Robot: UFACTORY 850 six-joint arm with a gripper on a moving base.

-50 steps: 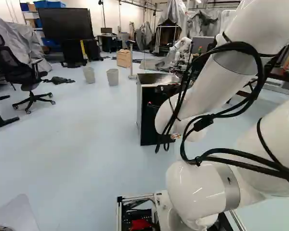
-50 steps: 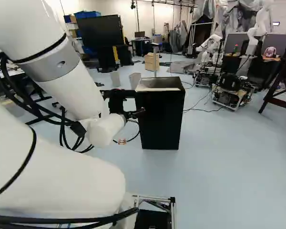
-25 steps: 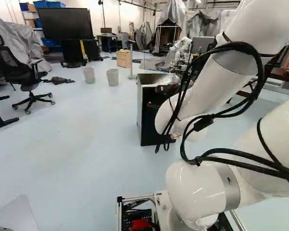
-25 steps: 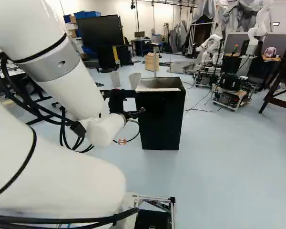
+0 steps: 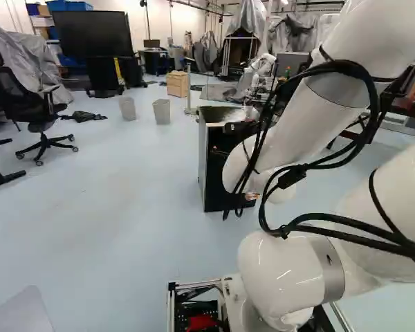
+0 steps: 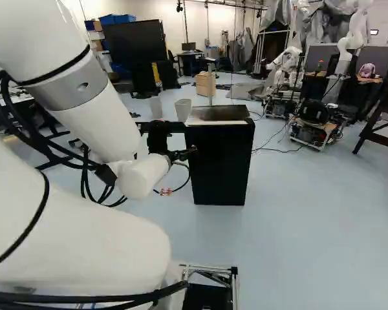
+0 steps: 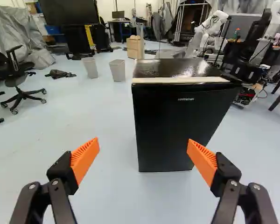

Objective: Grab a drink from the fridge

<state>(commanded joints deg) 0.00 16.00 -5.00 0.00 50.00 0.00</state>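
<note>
The hand (image 6: 182,155) was held up near the fridge (image 7: 177,126), and in the wrist view the hand's (image 7: 143,141) two orange-padded fingers (image 7: 85,156) were spread wide, with nothing gripped. The black fridge was stood upright on the floor (image 7: 107,186), ahead of the fingers, its front turned toward them; a pale strip was seen along the front's top edge. Beyond it, a wheeled office chair (image 5: 31,104) was placed at the left of the left base view. Farther off were set two pale bins (image 5: 127,108) (image 5: 162,111), then a wooden box (image 5: 177,84) and a large dark screen (image 5: 95,33).
</note>
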